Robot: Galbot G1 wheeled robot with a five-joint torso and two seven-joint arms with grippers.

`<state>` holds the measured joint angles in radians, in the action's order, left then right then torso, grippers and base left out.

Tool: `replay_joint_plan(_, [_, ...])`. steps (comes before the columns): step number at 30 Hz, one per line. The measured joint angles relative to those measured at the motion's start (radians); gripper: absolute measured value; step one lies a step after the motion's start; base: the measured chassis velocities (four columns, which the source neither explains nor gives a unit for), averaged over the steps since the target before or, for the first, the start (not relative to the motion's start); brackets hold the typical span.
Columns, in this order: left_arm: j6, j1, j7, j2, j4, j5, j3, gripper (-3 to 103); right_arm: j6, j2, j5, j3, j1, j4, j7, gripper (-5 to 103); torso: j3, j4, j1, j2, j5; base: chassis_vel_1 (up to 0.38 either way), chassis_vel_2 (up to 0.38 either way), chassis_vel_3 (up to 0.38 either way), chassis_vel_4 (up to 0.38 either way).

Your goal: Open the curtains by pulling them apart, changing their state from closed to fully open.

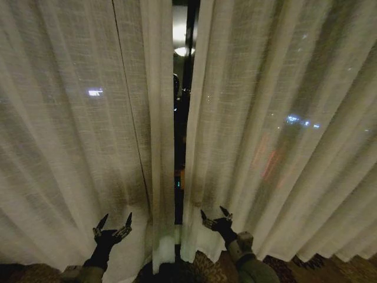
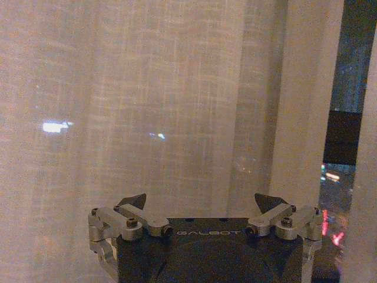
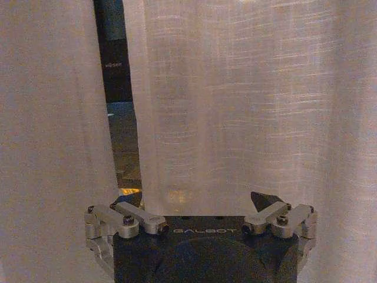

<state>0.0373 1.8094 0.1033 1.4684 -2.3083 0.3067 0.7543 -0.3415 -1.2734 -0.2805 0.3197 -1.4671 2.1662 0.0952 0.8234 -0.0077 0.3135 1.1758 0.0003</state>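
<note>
Two sheer cream-white curtains hang before me, the left panel (image 1: 76, 130) and the right panel (image 1: 277, 130), with a narrow dark gap (image 1: 181, 118) between their inner edges. My left gripper (image 1: 113, 226) is open, low in front of the left panel (image 2: 147, 106), near its inner edge. My right gripper (image 1: 215, 216) is open, low in front of the right panel (image 3: 247, 100), close to its inner edge. Neither gripper holds any fabric. City lights glow through the cloth.
Through the gap a dark window with night lights (image 2: 341, 171) shows. A thin dark cord (image 1: 131, 106) hangs down the left panel. Patterned carpet (image 1: 306, 268) lies at the foot of the curtains.
</note>
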Motion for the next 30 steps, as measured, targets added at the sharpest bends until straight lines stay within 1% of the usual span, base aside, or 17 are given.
replay_joint_plan(1, [0.0,0.0,0.0,0.0,0.0,0.0,0.0,100,0.0,0.0,0.0,0.0,0.0,0.0,0.0,100,0.0,0.0,0.0,0.0,0.0,0.0,0.0,0.0,0.0])
replay_joint_plan(3, [0.005,-0.003,-0.018,0.01,-0.017,-0.003,0.008,100,-0.001,0.01,-0.007,-0.009,0.037,-0.033,0.021,100,0.0,0.0002,0.0,0.0,-0.0002,0.0,0.0,0.0,0.0])
replay_joint_plan(6, [0.007,-0.001,-0.027,0.008,-0.03,-0.016,0.016,100,0.003,0.002,-0.025,-0.009,0.08,-0.079,0.041,100,0.0,0.0,0.0,0.0,-0.0001,0.0,0.0,0.0,0.0])
replay_joint_plan(10, [0.011,0.002,-0.031,0.013,-0.048,-0.027,0.013,100,0.004,-0.006,-0.053,-0.014,0.105,-0.102,0.042,100,0.0,-0.0001,0.0,0.0,0.0,0.0,0.0,0.0,0.0])
replay_joint_plan(12, [0.012,0.004,-0.034,0.039,-0.06,-0.047,0.011,100,0.005,-0.007,-0.064,-0.021,0.122,-0.12,0.031,100,0.0,0.0001,0.0,0.0,-0.0002,0.0,0.0,0.0,0.0])
replay_joint_plan(13, [0.012,0.004,-0.034,0.039,-0.06,-0.047,0.011,100,0.005,-0.007,-0.064,-0.021,0.122,-0.12,0.031,100,0.0,0.0001,0.0,0.0,-0.0002,0.0,0.0,0.0,0.0])
replay_joint_plan(17, [0.012,0.01,-0.035,0.076,-0.071,-0.073,0.011,100,0.006,-0.006,-0.074,-0.035,0.149,-0.133,0.001,100,0.0,0.0001,0.0,0.0,-0.0002,0.0,0.0,0.0,0.0])
replay_joint_plan(21, [0.009,0.014,-0.035,0.086,-0.075,-0.081,0.012,100,0.006,-0.012,-0.076,-0.051,0.159,-0.14,-0.01,100,0.0,0.0,0.0,0.0,0.0,0.0,0.0,0.0,0.0])
replay_joint_plan(27, [0.01,0.021,-0.039,0.093,-0.082,-0.074,0.026,100,0.023,-0.045,-0.06,-0.084,0.207,-0.202,-0.018,100,0.0,0.0,0.0,0.0,-0.0001,0.0,0.0,0.0,0.0])
replay_joint_plan(28, [0.008,0.027,-0.039,0.098,-0.083,-0.074,0.026,100,0.032,-0.061,-0.048,-0.09,0.236,-0.236,-0.007,100,0.0,0.0001,0.0,0.0,-0.0002,0.0,0.0,0.0,0.0])
replay_joint_plan(30, [0.006,0.031,-0.039,0.101,-0.083,-0.074,0.026,100,0.035,-0.068,-0.044,-0.095,0.253,-0.251,0.005,100,0.0,0.0,0.0,0.0,-0.0001,0.0,0.0,0.0,0.0])
